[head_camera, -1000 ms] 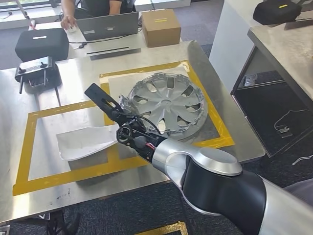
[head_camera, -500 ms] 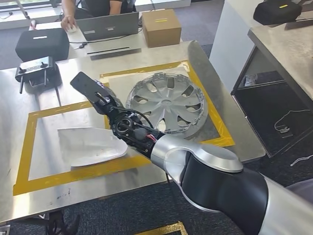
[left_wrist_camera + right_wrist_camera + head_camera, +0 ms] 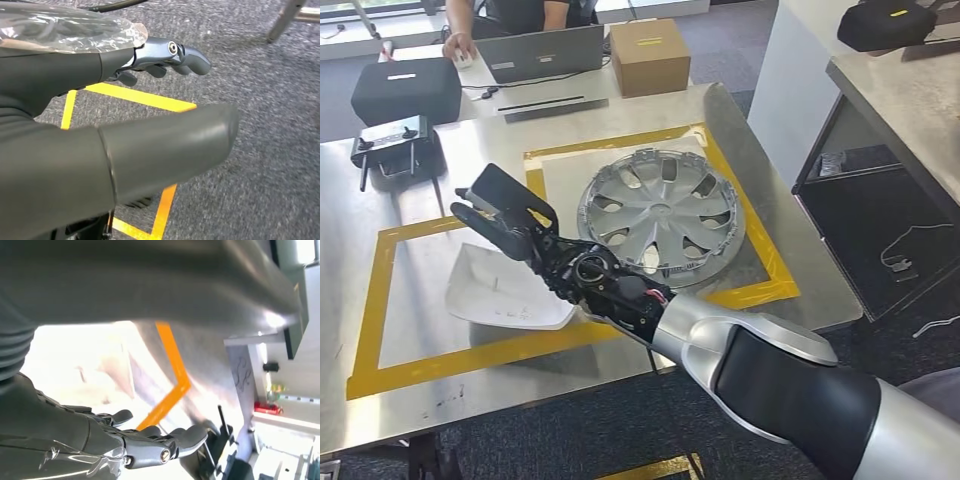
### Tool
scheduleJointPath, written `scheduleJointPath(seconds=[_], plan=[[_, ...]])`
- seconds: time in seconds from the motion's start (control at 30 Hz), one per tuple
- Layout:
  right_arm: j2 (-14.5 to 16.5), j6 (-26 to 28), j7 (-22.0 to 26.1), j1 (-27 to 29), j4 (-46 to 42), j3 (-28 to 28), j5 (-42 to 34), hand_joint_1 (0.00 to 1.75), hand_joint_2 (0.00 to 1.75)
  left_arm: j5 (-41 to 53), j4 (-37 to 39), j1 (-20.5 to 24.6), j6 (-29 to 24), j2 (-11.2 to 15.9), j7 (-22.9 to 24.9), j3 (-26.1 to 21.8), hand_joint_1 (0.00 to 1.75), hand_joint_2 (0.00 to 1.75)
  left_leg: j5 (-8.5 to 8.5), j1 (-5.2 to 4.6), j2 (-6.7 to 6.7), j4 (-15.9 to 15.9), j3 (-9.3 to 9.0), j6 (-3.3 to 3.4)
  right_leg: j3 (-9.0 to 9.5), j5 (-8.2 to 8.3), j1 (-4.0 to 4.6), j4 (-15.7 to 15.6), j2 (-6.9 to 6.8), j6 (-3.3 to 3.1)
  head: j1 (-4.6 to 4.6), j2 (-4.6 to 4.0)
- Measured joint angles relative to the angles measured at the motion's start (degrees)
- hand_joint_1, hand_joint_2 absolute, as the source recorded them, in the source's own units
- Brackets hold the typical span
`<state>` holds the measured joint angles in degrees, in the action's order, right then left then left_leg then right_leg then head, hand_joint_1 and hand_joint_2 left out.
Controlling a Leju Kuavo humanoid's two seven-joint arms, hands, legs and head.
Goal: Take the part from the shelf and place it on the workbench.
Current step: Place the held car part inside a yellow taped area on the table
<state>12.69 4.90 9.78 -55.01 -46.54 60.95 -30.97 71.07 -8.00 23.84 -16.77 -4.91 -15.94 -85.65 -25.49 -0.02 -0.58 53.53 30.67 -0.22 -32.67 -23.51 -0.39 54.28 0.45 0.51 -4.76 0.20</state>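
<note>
Since a second ago the right hand point(image 3: 501, 215) has swung leftward across the middle of the head view, and the white part point(image 3: 505, 290) beneath it now lies at a different angle in about the same spot inside the yellow tape frame point(image 3: 365, 310). Its fingers are spread and hold nothing; it hovers just above the part's upper edge, and whether a fingertip touches it cannot be told. The left hand point(image 3: 113, 135) hangs by the carpet point(image 3: 264, 150) with nothing in it, fingers apart.

The part rests on the steel workbench point(image 3: 418, 400), left of centre, so the placing looks done. One risk: a low withdrawal could let the fingers catch the part's thin raised rim and drag it over the tape or toward the silver hubcap point(image 3: 660, 210) at centre right.

At the upper left of the workbench sits a black tool point(image 3: 392, 145). Behind, along the top of the frame, a person's hand point(image 3: 460, 45) rests beside a laptop point(image 3: 539, 50), with a cardboard box point(image 3: 648, 55) to its right.
</note>
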Motion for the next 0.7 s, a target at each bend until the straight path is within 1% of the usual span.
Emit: scheduleJointPath(seconds=[0.1,0.27,0.5,0.6,0.7], plan=[[-3.98,-0.47,-1.22,4.33,-8.75,-1.97,0.7,0.0,0.0,-0.7,0.0,-0.71,0.44,0.84,-0.13,-0.15,0.0,0.0,-0.01,-0.01,0.02,0.0,0.01,0.02,0.0,0.01,-0.01,-0.05,0.02,0.0,0.01,0.0],[-9.51,-0.15,-2.16,9.36,-20.31,-4.85,1.29,0.0,0.0,-3.73,0.0,-1.4,0.47,1.9,-1.12,-0.21,0.0,0.0,-0.02,-0.01,0.02,0.0,-0.04,0.03,0.06,0.01,-0.01,-0.09,0.02,0.01,0.02,0.0],[-18.08,2.63,-3.27,21.09,-36.29,-9.44,4.47,0.0,0.0,-5.62,0.0,-2.91,0.49,3.33,-1.57,-0.23,0.0,0.0,-0.09,-0.01,0.06,0.0,-0.07,0.1,0.1,0.0,-0.01,-0.13,0.06,0.02,0.01,0.0],[-20.98,3.61,-2.76,26.08,-41.82,-11.76,5.9,0.0,0.0,-6.04,0.0,-3.27,0.68,3.84,-1.49,-0.23,0.0,0.0,-0.1,-0.01,0.06,0.0,-0.07,0.1,0.1,0.0,-0.01,-0.14,0.06,0.02,0.02,0.0],[-23.06,4.32,-2.16,30.39,-46.48,-14.29,7.01,0.0,0.0,-6.08,0.0,-3.47,0.84,4.15,-1.09,-0.24,0.0,0.0,-0.11,-0.01,0.07,0.0,-0.07,0.1,0.1,0.0,-0.01,-0.14,0.06,0.02,0.01,0.0]])
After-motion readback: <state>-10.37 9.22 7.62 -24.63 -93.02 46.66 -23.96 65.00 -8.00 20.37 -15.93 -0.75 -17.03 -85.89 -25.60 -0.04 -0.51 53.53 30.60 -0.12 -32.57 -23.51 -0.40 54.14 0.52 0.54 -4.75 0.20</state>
